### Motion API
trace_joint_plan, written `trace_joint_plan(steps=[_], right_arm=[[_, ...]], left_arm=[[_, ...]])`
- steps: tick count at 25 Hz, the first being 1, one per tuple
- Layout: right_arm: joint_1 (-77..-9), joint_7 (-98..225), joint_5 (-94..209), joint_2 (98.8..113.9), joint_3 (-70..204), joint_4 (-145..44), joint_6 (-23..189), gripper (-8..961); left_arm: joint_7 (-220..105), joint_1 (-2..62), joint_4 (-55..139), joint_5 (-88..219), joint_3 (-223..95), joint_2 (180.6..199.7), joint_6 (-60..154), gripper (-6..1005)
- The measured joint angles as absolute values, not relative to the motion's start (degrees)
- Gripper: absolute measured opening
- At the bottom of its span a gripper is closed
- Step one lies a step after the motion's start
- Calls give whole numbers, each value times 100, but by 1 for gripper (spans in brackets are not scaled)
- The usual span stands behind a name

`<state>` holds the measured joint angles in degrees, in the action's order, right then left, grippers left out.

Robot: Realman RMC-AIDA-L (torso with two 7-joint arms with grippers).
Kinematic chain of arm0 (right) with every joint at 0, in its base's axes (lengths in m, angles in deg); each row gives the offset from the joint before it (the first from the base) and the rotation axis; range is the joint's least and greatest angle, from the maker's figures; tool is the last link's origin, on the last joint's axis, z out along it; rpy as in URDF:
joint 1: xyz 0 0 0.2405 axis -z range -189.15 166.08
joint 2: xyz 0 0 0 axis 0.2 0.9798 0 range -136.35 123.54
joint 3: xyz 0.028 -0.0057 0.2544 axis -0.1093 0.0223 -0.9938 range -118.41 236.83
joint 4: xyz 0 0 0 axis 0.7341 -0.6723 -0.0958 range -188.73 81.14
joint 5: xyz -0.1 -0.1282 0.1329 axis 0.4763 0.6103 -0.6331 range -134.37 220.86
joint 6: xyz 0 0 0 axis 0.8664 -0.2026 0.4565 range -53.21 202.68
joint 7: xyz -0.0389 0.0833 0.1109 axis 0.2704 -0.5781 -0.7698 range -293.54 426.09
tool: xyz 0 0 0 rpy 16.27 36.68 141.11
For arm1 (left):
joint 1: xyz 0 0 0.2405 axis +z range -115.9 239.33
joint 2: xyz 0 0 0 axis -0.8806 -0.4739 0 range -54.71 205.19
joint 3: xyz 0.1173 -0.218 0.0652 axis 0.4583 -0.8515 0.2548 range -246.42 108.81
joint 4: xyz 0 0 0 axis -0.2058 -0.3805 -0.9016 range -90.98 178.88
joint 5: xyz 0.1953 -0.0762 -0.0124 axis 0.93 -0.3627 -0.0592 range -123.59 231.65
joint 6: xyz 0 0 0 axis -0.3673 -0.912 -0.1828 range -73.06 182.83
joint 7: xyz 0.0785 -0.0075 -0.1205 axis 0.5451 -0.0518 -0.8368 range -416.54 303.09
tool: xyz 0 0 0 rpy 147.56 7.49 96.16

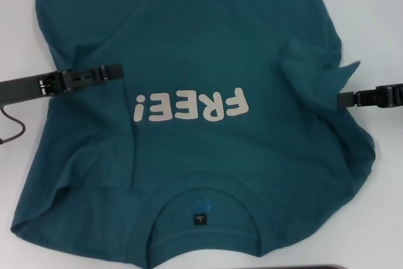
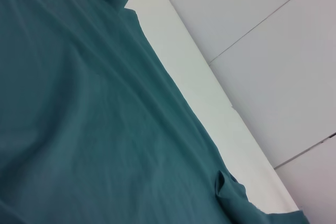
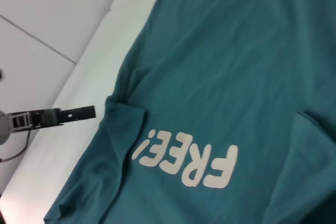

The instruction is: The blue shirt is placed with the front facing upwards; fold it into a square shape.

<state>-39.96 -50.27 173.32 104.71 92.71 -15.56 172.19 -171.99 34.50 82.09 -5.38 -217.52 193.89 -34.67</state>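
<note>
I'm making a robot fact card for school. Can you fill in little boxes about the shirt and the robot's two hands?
Shirt: blue shirt lying front up on the white table
Writing: FREE!, off-white
Collar: nearest the robot, with a dark neck label
Sleeves: only the left one folded in over the body
Left end effector: over the shirt's left side
Right end effector: at the shirt's right edge

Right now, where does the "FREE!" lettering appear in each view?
Head view: "FREE!" lettering mid-picture on the blue shirt, upside down.
Left wrist view: not in it, only plain cloth.
Right wrist view: low centre.
Shared landmark: the left gripper beside the lettering.
</note>
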Motion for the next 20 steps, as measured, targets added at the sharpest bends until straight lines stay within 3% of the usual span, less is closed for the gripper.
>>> trace_joint_plan(steps=[20], right_arm=[[-4767,-5310,17699,10711,10090,-1582,17047,100]], left_arm=[[-17219,3394,8209,-539,-21796,19389,-3459,918]])
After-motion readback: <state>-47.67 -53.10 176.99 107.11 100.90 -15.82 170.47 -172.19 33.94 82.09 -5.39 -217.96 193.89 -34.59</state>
